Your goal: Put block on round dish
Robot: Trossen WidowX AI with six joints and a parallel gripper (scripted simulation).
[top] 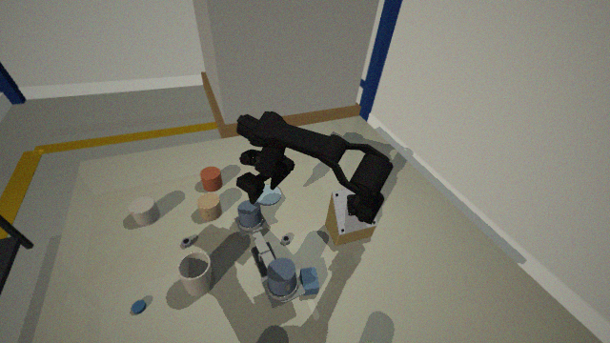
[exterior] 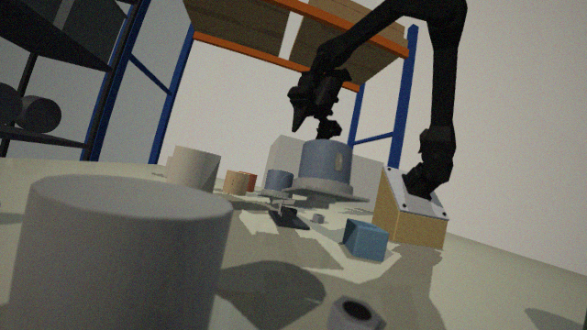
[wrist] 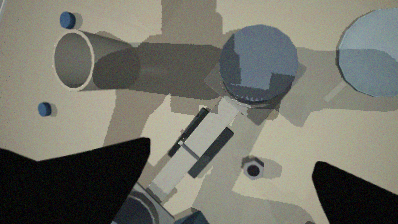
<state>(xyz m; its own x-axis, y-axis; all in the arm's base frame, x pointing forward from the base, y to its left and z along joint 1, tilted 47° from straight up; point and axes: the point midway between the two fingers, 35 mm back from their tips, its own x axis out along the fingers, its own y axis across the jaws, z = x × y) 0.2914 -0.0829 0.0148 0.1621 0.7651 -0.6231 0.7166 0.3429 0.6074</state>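
Two identical blue-grey cups stand upside down on the ends of the balance (top: 261, 244) (wrist: 215, 125). The far cup (top: 250, 215) (exterior: 279, 180) (wrist: 259, 62) stands beside the pale blue round dish (top: 271, 195) (wrist: 370, 55). The near cup (top: 282, 278) (exterior: 326, 161) (wrist: 132, 212) is partly cut off in the wrist view; its end looks higher than the far end in the exterior view. No block shows under either cup. My gripper (top: 263, 192) (exterior: 309, 134) (wrist: 230, 157) is open and empty, pointing down above the balance, near the far cup.
A blue block (top: 310, 281) (exterior: 367, 240) (wrist: 195, 218) lies beside the near cup. A beige open container (top: 196, 282) (wrist: 74, 60) stands left of the balance. Tan (top: 210, 208) and orange (top: 211, 179) cylinders stand left of the far cup. A small nut (top: 286, 239) (wrist: 253, 170) lies beside the beam.
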